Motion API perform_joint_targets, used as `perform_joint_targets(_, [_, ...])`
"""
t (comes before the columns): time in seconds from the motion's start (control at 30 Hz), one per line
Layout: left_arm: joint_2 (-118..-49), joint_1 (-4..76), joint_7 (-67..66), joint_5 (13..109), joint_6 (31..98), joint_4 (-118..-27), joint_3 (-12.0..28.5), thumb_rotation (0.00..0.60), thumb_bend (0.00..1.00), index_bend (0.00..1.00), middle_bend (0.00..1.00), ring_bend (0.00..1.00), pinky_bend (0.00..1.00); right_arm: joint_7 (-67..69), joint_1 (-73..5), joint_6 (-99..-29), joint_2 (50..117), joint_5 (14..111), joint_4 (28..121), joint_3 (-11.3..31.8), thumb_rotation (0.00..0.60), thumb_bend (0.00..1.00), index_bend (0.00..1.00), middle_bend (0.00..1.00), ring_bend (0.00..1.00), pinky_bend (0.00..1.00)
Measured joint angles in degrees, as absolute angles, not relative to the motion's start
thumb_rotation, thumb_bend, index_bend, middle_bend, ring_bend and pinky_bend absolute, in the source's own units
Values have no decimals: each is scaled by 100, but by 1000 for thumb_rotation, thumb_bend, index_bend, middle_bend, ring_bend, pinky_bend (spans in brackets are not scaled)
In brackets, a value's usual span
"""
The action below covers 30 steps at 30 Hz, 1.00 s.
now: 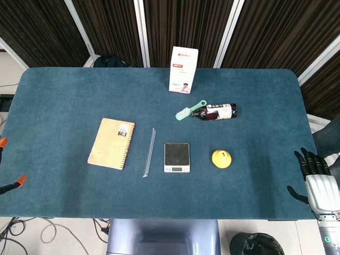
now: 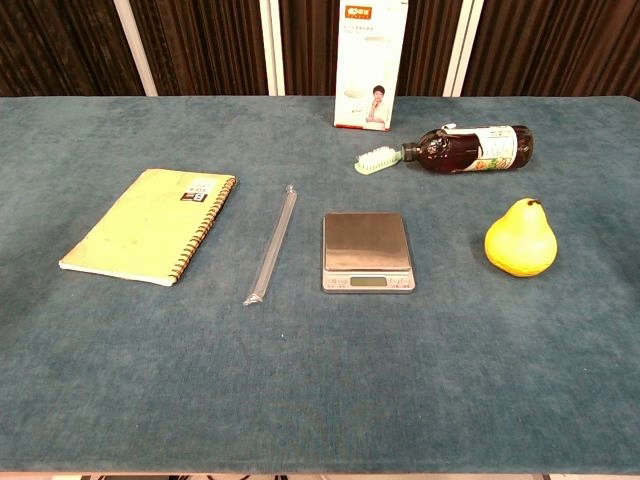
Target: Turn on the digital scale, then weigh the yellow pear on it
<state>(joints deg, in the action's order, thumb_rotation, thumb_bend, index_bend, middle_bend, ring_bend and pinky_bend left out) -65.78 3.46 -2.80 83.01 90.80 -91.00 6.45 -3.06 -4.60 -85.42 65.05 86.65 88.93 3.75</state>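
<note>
The small silver digital scale [image 1: 176,156] [image 2: 367,250] sits near the table's middle front, its platform bare. I read no digits on its display. The yellow pear [image 1: 221,159] [image 2: 520,240] stands upright on the blue cloth just right of the scale, not touching it. My right hand [image 1: 316,180] hovers at the table's right front corner, well right of the pear, with fingers spread and nothing in them. It shows only in the head view. My left hand shows only at the head view's left edge.
A tan spiral notebook [image 1: 111,143] [image 2: 150,225] and a clear thin tube [image 1: 149,153] [image 2: 271,245] lie left of the scale. Behind it are a white box [image 1: 183,69] [image 2: 371,65], a dark bottle [image 1: 217,112] [image 2: 468,149] and a green brush [image 1: 189,110] [image 2: 377,159]. The two orange-tipped black fingers of my left hand poke in at the left edge.
</note>
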Motion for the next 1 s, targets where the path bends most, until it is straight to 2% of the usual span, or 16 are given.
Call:
perform_joint_targets(0.33, [-6619,355,-336,8308,9082,-9067,645,600,0,31,0,0,13,-356,-490,-8463,6449,8726,9001,318,600,286,0,0,70,112])
perform_joint_targets(0.77, [-6584,327,-308,8367,9085,-9106,595,600,0,31,0,0,14,-11,-470,-8581,6406,8881,8955,302,600,285,0,40,142,118])
perform_joint_targets(0.87, [-6551,297,-243,8364,9132,-9119,598,600,0,31,0,0,14,81,-482,-8588,6403,8960,8962,279,600,287,0,75,178,149])
perform_joint_targets(1.0, [-6527,272,-169,8317,9167,-9117,635,600,0,31,0,0,15,105,-526,-8536,6424,9067,8960,228,600,392,0,251,342,314])
